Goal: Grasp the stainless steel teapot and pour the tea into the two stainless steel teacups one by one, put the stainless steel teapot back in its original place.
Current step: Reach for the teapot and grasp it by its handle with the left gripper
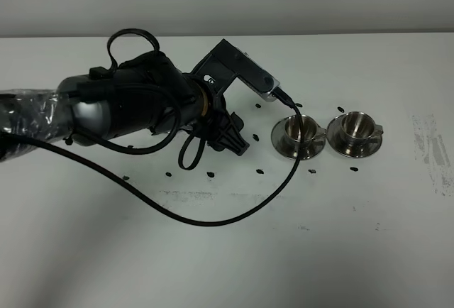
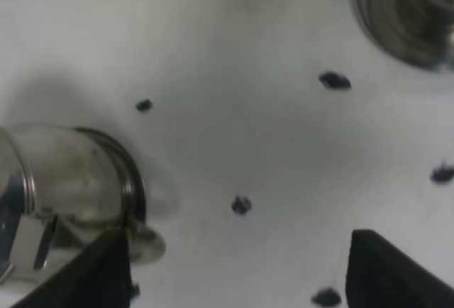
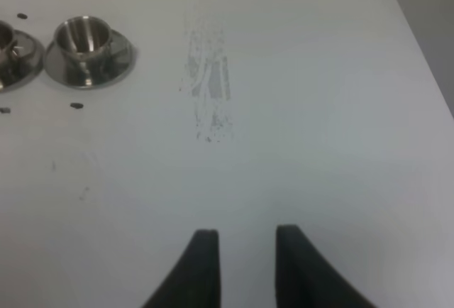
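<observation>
The stainless steel teapot [image 2: 71, 180] shows only in the left wrist view, a shiny steel body on the rim of its round base [image 2: 147, 244]. In the exterior high view my left arm hides it. My left gripper [image 2: 234, 279] [image 1: 228, 136] is open wide, and one finger [image 2: 106, 269] is right by the pot's side with nothing held. The two steel teacups [image 1: 298, 132] [image 1: 355, 129] stand on their saucers to the right of it, and one saucer's edge [image 2: 404, 17] shows in the left wrist view. My right gripper [image 3: 245, 265] is mostly closed and empty over bare table, with a cup [image 3: 85, 38] far off. No tea is visible.
Small black marks [image 2: 241, 205] dot the white table around the pot and the cups. A black cable [image 1: 213, 219] loops from the left arm over the table in front. A grey scuffed patch [image 1: 429, 152] [image 3: 209, 88] lies to the right of the cups.
</observation>
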Robot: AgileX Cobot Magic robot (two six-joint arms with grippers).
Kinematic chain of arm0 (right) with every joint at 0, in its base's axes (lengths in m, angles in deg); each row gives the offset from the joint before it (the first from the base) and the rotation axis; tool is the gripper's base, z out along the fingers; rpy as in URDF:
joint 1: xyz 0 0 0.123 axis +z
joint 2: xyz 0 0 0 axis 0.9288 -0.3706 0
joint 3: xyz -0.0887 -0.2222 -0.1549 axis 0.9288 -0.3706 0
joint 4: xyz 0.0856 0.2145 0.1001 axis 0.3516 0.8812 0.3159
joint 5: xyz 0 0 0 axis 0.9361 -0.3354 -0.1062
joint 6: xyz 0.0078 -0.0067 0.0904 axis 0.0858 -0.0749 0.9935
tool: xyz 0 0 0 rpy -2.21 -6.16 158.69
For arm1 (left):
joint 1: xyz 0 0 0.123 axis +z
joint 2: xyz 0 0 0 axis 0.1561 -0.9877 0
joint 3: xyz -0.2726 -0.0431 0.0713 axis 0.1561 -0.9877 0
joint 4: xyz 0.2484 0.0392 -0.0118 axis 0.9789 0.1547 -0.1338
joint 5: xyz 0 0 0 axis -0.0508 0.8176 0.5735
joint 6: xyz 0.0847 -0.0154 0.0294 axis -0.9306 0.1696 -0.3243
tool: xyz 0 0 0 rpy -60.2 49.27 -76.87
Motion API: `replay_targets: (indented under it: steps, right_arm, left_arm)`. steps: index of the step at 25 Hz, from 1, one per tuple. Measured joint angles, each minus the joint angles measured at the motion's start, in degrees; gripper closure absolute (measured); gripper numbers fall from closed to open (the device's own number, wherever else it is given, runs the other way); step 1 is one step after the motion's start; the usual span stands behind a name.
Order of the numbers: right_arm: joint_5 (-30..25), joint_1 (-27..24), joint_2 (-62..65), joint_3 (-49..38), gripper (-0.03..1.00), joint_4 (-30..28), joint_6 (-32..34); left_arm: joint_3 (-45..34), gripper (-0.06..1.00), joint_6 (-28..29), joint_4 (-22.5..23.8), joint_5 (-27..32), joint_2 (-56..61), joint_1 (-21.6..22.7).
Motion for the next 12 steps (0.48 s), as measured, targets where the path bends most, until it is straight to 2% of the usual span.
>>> replay_targets:
  steps: [8, 12]
  right_arm:
    - [0.0, 0.0, 0.0, 0.0, 0.78, 0.0, 0.0]
    - [0.0, 0.0, 0.0, 0.0, 0.78, 0.0, 0.0]
  left_arm:
    - [-0.12, 0.34, 8.72, 0.82, -3.98, -5.06, 0.68]
    - [-0.29, 0.34, 14.54, 2.82, -6.22, -6.25, 2.0]
